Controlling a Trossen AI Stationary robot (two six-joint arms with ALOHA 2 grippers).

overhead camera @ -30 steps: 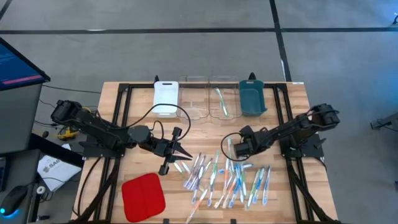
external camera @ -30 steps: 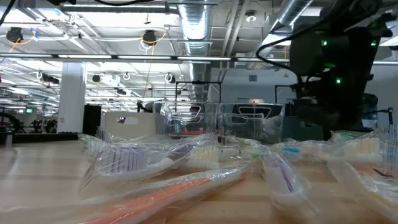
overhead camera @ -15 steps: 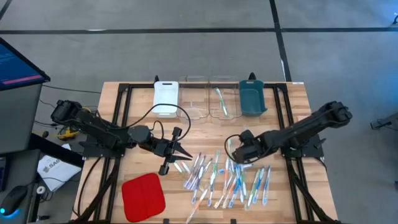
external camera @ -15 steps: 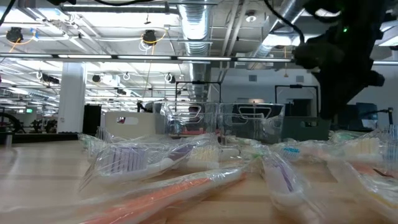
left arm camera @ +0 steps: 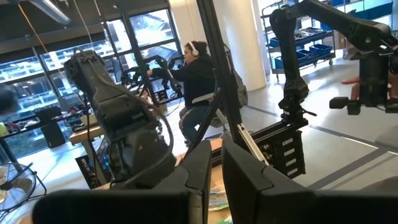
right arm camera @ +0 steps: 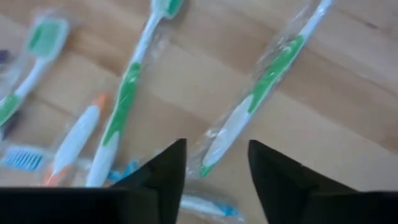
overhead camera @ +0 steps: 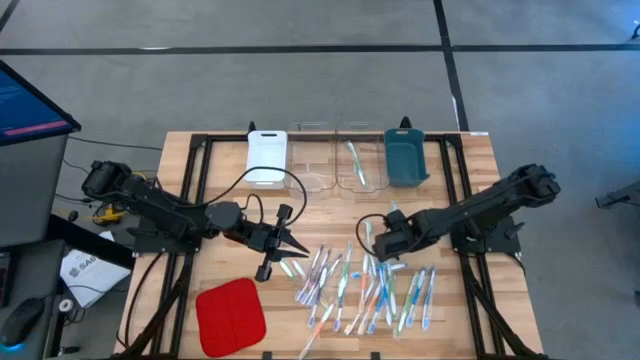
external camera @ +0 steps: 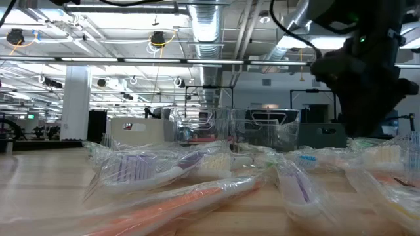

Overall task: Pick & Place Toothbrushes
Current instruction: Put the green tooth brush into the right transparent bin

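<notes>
Since a second ago my right gripper [right arm camera: 214, 165] has spread its fingers, empty, above the toothbrushes [overhead camera: 365, 285] strewn at the desk's [overhead camera: 470, 160] five o'clock. Left gripper [overhead camera: 290, 245], nearly shut and empty, waits at nine.

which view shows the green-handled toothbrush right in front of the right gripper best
The right wrist view: the wrapped green-and-white toothbrush lies large on the wood just beyond the open right gripper. The high view shows only a tiny sliver among the pile near that gripper. The low view cannot single it out; the left wrist view misses it.
</notes>
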